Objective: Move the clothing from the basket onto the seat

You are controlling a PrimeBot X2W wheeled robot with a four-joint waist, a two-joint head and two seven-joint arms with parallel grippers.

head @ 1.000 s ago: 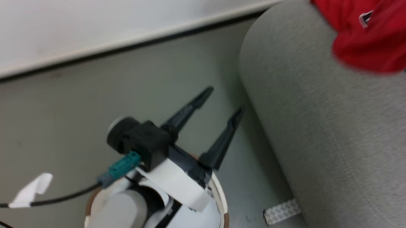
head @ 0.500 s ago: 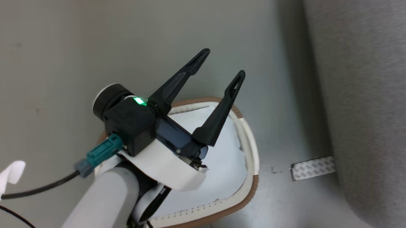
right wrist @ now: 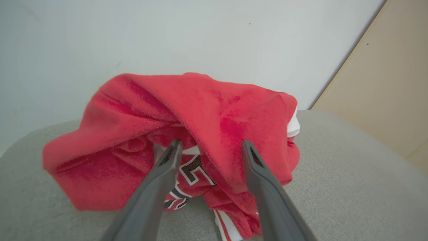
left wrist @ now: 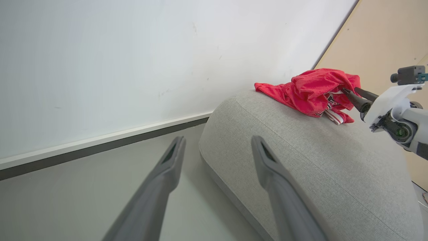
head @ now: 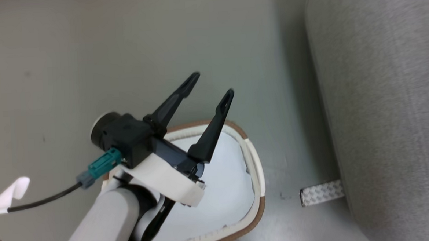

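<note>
The seat (left wrist: 301, 160) is broad, but its edges are rounded. The clothing (left wrist: 311, 90) lies bunched on its top, and from the left wrist view it seems to sit near the curve on the wall side. A pull that way could, I judge, slide it off to the floor. The basket (head: 256, 180) stands on the floor just beside the seat. The part of its inside that shows is bare white, but the left forearm hides the rest, so a piece left under there could be missed. The right gripper (right wrist: 210, 144) has let go: its jaws are parted, its tips are tucked among the red folds, and loose fabric lies in the gap unpinched. The main risk is here, because a fold could catch on a finger if the arm draws back low, and the heap would be dragged toward the edge. The left gripper (head: 212, 84) hangs over the basket, spread wide and empty, and if it dropped carelessly it could knock the rim.
</note>
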